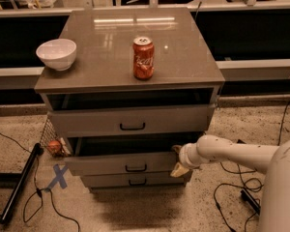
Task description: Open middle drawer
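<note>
The middle drawer of a grey-brown cabinet stands pulled out past the drawer below, its front bearing a small dark bar handle; a dark gap shows above its front. My gripper, at the end of a white arm coming from the right, is at the drawer's right end, against the top edge of its front. The top drawer, with a bigger black handle, is also pulled out a little. The lowest drawer is nearly flush.
On the cabinet top stand a red soda can and a white bowl. A blue X of tape, black cables, a black bar and a mesh basket lie on the floor to the left; more cables lie at the right.
</note>
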{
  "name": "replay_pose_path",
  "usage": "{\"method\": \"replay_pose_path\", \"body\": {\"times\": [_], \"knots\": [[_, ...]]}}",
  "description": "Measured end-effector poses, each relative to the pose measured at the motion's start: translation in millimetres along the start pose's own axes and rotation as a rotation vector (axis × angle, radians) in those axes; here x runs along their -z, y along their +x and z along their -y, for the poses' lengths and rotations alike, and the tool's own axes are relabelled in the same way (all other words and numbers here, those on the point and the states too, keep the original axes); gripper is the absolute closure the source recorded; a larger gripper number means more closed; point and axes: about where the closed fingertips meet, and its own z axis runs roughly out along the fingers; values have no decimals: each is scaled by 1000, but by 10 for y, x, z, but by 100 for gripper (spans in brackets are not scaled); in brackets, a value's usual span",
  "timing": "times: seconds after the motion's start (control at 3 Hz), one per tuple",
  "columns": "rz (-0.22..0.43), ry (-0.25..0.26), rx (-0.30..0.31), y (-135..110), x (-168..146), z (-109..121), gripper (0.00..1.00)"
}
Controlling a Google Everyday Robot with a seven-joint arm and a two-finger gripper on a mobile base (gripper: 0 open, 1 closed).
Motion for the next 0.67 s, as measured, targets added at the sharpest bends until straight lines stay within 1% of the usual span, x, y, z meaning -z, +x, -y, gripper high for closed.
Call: {"method": "replay_pose_path", "body": {"times": [0.33, 0.67], "knots": [[0, -1, 0, -2, -5, -4, 3], [1, -2, 0, -5, -11, -10, 0]]}}
